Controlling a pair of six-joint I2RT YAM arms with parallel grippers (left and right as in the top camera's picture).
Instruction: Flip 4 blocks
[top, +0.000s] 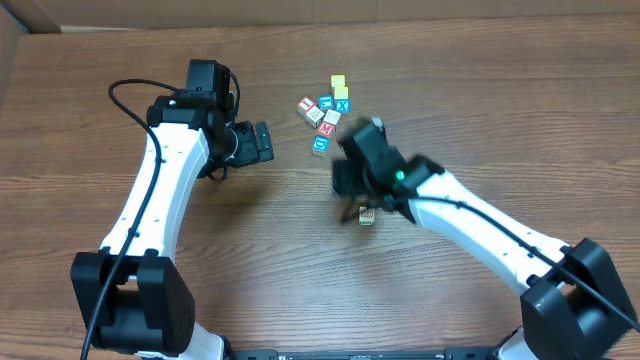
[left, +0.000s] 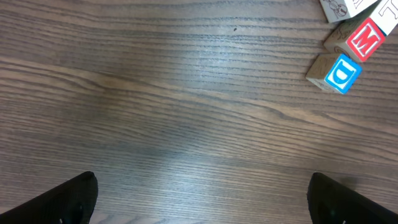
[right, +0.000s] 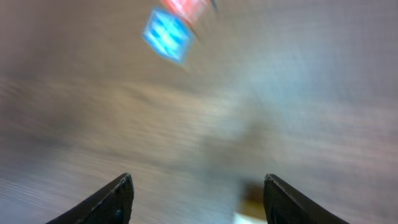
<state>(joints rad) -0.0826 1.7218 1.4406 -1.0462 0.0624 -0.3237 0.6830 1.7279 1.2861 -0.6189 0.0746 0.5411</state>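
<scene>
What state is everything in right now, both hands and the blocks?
left hand: open, empty.
right hand: open, gripping nothing; its view is blurred.
lone block: lying loose beside the right hand, apart from the others.
red M block: lying with the M up.
blue block: lying beside the red M block, blue print up.
yellow cubes: lying side by side.

Your bench (top: 120, 60) shows brown wood grain with a soft, low sheen. The blocks (left: 339, 73) are pale bare wood with smooth printed faces. Your arms (top: 160, 190) wear smooth white plastic; the fingers (left: 62, 202) of the left tool (left: 199, 202) look matt black.
</scene>
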